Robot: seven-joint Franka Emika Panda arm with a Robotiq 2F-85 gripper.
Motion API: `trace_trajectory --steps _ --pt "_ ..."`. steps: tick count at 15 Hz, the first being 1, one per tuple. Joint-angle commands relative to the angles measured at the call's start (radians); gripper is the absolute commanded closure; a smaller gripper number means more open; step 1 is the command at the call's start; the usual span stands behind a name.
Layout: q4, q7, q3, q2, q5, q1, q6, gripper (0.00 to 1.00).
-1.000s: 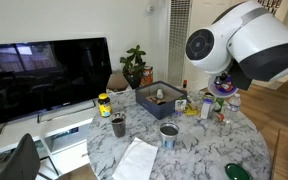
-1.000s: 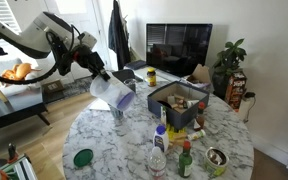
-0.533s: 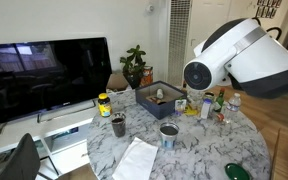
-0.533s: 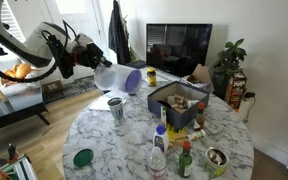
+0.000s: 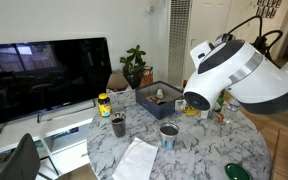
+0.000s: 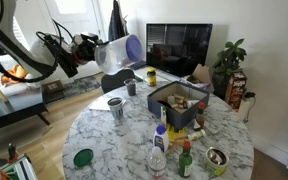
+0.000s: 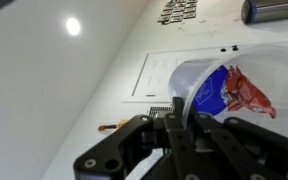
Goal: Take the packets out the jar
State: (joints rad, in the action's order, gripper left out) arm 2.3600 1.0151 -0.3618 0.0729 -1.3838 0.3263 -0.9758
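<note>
My gripper (image 6: 96, 48) is shut on the rim of the pale translucent jar (image 6: 121, 50) and holds it high above the table's far left edge, tipped on its side with the mouth turned sideways. In the wrist view the jar (image 7: 246, 60) fills the right side, with a finger (image 7: 176, 108) on each side of its wall. A red packet (image 7: 248, 90) lies inside it next to a blue piece (image 7: 210, 92). In an exterior view only the arm's white body (image 5: 234, 70) shows; the jar is hidden there.
On the marble table (image 6: 114, 140) stand a grey metal tin (image 6: 115, 108), a dark cup (image 6: 131, 88), a blue-grey box of items (image 6: 179, 100), bottles (image 6: 160, 150) and a green lid (image 6: 82, 157). White paper (image 5: 136, 160) lies at the table's edge. A TV (image 5: 46, 75) stands behind.
The arm has lifted the jar almost straight up, and turned it further onto its side.
</note>
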Motion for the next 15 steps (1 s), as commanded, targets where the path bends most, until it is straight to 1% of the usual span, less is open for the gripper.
trace_trajectory --steps 1,3,4,5,6,8,9,10,11,12,13,15 --pt "0.005 0.034 0.004 0.069 -0.121 0.025 0.147 0.99" --pt "0.005 0.049 0.007 0.100 -0.174 0.030 0.231 0.99" --pt "0.072 0.033 0.197 0.029 -0.254 0.124 0.155 0.99" --pt "0.076 0.036 0.231 0.036 -0.292 0.132 0.171 0.99" --pt "0.062 0.035 0.301 0.050 -0.314 0.177 0.171 0.99" --pt "0.023 0.033 0.329 0.076 -0.267 0.186 0.170 0.99" --pt "0.011 0.031 0.283 0.078 -0.211 0.161 0.170 0.99" --pt "0.007 0.027 0.199 0.067 -0.171 0.088 0.149 0.99" --pt "0.006 0.024 0.180 0.047 -0.125 0.083 0.090 0.99" --pt "0.005 0.025 0.158 0.040 -0.093 0.079 0.059 0.99" --pt "0.004 0.023 0.126 0.027 -0.066 0.066 0.022 0.99" --pt "0.007 0.021 0.090 0.002 -0.021 0.059 -0.062 0.99"
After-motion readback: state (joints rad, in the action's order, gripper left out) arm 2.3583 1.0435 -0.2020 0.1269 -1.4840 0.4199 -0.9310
